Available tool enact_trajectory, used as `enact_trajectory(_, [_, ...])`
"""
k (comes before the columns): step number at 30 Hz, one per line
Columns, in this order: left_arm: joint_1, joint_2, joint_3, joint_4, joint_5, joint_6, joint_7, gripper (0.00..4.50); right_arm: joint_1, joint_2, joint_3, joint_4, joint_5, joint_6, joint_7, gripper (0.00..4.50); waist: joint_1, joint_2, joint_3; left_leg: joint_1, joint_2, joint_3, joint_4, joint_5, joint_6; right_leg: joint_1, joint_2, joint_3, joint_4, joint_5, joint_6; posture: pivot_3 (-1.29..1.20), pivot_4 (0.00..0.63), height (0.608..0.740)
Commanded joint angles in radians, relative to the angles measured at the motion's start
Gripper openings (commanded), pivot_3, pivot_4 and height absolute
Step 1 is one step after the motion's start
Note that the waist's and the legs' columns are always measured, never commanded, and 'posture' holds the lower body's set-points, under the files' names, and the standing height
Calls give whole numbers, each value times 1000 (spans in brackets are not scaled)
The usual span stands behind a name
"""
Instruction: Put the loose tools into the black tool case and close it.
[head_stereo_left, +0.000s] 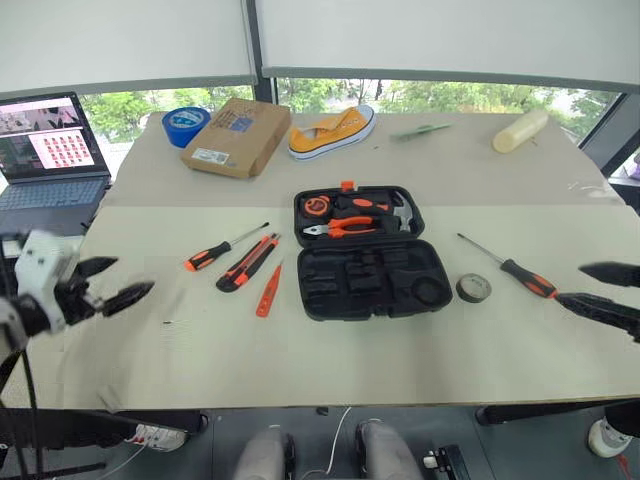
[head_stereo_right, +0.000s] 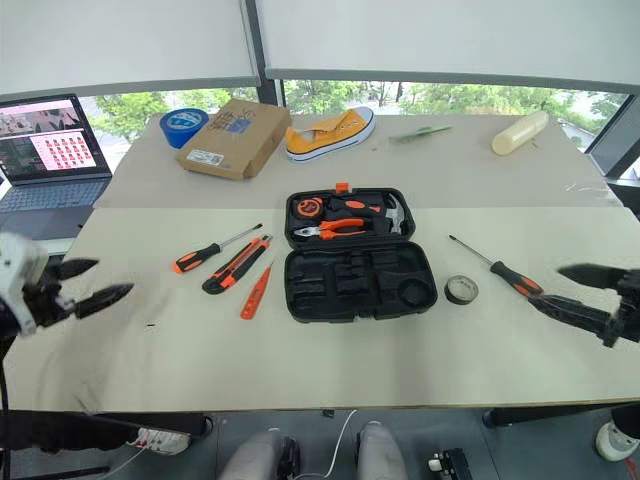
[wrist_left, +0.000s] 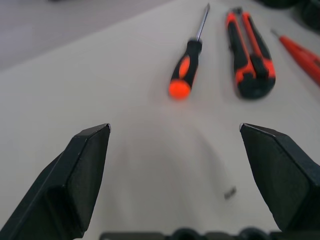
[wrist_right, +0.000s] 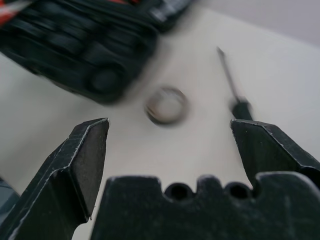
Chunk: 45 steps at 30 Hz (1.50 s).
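Observation:
The black tool case (head_stereo_left: 368, 280) lies open mid-table, its far half holding pliers and a hammer. Left of it lie a screwdriver (head_stereo_left: 218, 250), the utility knife (head_stereo_left: 248, 262) and the slim orange tester (head_stereo_left: 268, 290). Right of the case sit the dark tape roll (head_stereo_left: 473, 288) and a second screwdriver (head_stereo_left: 512, 268). My left gripper (head_stereo_left: 118, 282) hovers open at the table's left edge, empty, well short of the first screwdriver (wrist_left: 186, 70). Over the right edge my right gripper (head_stereo_left: 600, 288) is open and empty, aimed toward the tape roll (wrist_right: 166, 105).
At the back stand a cardboard box (head_stereo_left: 236, 136), a blue tape roll (head_stereo_left: 185, 124), a yellow shoe (head_stereo_left: 332, 132) and a cream bottle (head_stereo_left: 520, 130). A laptop (head_stereo_left: 48, 150) sits at the far left. A table seam runs just behind the case.

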Motion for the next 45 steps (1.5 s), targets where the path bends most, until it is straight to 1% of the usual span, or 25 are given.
enact_trajectory(1, [-195, 39, -172, 168, 74, -53, -105, 4446, -65, 10, 9, -184, 97, 73, -61, 4500, 0, 0, 0, 0, 0, 0, 0, 0, 0, 0, 0, 0, 0, 0, 0, 0, 150, 735])
enact_trajectory(3, [-302, 37, -262, 264, 126, -95, -154, 4446, -103, 18, 37, -247, 126, 95, -86, 4500, 1, 0, 0, -1, -1, 0, 0, 0, 0, -1, 0, -1, 0, 0, 0, 0, 150, 735])
enact_trajectory(7, [-517, -16, -434, 504, 263, -216, -209, 4446, -200, 40, 125, -332, 152, 104, -154, 4500, 5, -1, 1, -2, -2, 0, 1, 0, 0, -1, 0, -2, -1, 1, 1, 0, 150, 735])
enact_trajectory(11, [-646, -80, -514, 684, 349, -304, -208, 4446, -269, 61, 193, -372, 167, 105, -193, 4500, 7, -1, 1, -5, -2, 0, 3, 0, 0, -2, 0, -2, -1, 1, 2, 0, 150, 735])
enact_trajectory(15, [-725, -144, -557, 817, 413, -393, -199, 4446, -295, 79, 230, -400, 178, 101, -204, 4500, 8, -1, 1, -13, -2, -3, 8, -1, 2, -6, 1, -4, 2, 2, 2, 0, 150, 735])
enact_trajectory(17, [-754, -168, -570, 874, 438, -427, -185, 3922, -296, 85, 237, -407, 175, 97, -208, 4500, 10, -1, 1, -18, -2, -3, 12, -2, 3, -9, 0, -4, 3, 2, 3, 0, 150, 735])
enact_trajectory(18, [-766, -177, -573, 900, 448, -443, -177, 3765, -293, 86, 237, -410, 174, 96, -208, 4500, 12, -1, 1, -20, -2, -3, 13, -2, 3, -10, 0, -4, 4, 2, 3, 0, 150, 735])
enact_trajectory(20, [-781, -186, -573, 937, 461, -471, -171, 2970, -282, 86, 231, -414, 173, 92, -206, 4500, 15, -2, 1, -23, -2, -3, 18, -2, 4, -14, -1, -4, 9, 2, 4, 0, 150, 735])
enact_trajectory(24, [-805, -189, -560, 987, 465, -495, -180, 1524, -244, 88, 204, -421, 164, 84, -202, 4500, 17, -2, 1, -23, -2, -3, 20, -2, 4, -14, -1, -4, 10, 3, 4, 0, 150, 735])
enact_trajectory(25, [-808, -186, -556, 992, 463, -502, -183, 1091, -231, 89, 196, -426, 163, 83, -203, 4500, 17, -2, 1, -23, -2, -3, 20, -2, 4, -14, -1, -4, 10, 3, 4, 0, 150, 735])
enact_trajectory(26, [-818, -184, -549, 996, 455, -506, -188, 884, -218, 91, 188, -430, 162, 82, -205, 4500, 17, -2, 1, -23, -2, -3, 20, -2, 4, -14, 0, -4, 10, 3, 4, 0, 150, 735])
enact_trajectory(30, [-883, -196, -504, 930, 396, -531, -231, 875, -150, 99, 148, -447, 150, 79, -213, 4500, 18, -2, 1, -24, -2, -3, 20, -2, 4, -15, 0, -4, 10, 3, 4, 0, 150, 735])
enact_trajectory(32, [-923, -223, -491, 861, 365, -509, -246, 875, -110, 102, 126, -453, 138, 74, -212, 4500, 23, -3, 2, -27, -2, -5, 22, -2, 4, -16, 0, -6, 11, 3, 4, 0, 150, 735])
enact_trajectory(33, [-948, -276, -510, 770, 345, -475, -263, 875, -75, 111, 106, -452, 131, 72, -213, 4500, 26, -3, 2, -30, -2, -8, 25, -2, 4, -16, -1, -8, 10, 3, 5, 0, 150, 735])
enact_trajectory(35, [-969, -336, -533, 657, 324, -431, -282, 875, -36, 120, 82, -451, 127, 70, -215, 4500, 44, -3, 2, -34, -3, -12, 30, -2, 4, -16, -2, -13, 10, 4, 6, 0, 150, 735])
enact_trajectory(37, [-955, -412, -608, 555, 354, -437, -295, 875, 2, 135, 74, -431, 91, 44, -220, 4500, 48, -3, 1, -37, -3, -14, 35, -3, 6, -15, -3, -15, 10, 5, 8, 0, 150, 735])
enact_trajectory(39, [-951, -483, -666, 495, 386, -416, -274, 875, 21, 150, 71, -410, 64, 19, -231, 4500, 45, -2, 1, -34, -5, -13, 36, -4, 8, -12, -4, -14, 9, 6, 9, 0, 150, 735])
enact_trajectory(40, [-955, -516, -683, 487, 392, -390, -258, 875, 24, 159, 68, -401, 61, 15, -238, 4500, 43, -2, 1, -34, -5, -13, 36, -4, 8, -11, -4, -14, 8, 6, 9, 0, 150, 735])
enact_trajectory(42, [-971, -583, -741, 517, 449, -368, -208, 875, 30, 176, 63, -388, 56, 10, -249, 4500, 37, -2, 1, -34, -6, -13, 36, -4, 8, -11, -3, -14, 8, 6, 9, 0, 150, 735])
enact_trajectory(45, [-978, -620, -801, 564, 527, -388, -160, 875, 40, 186, 62, -389, 48, 0, -253, 4500, 19, -2, 1, -33, -6, -14, 35, -4, 8, -12, -1, -13, 9, 6, 9, 0, 150, 735])
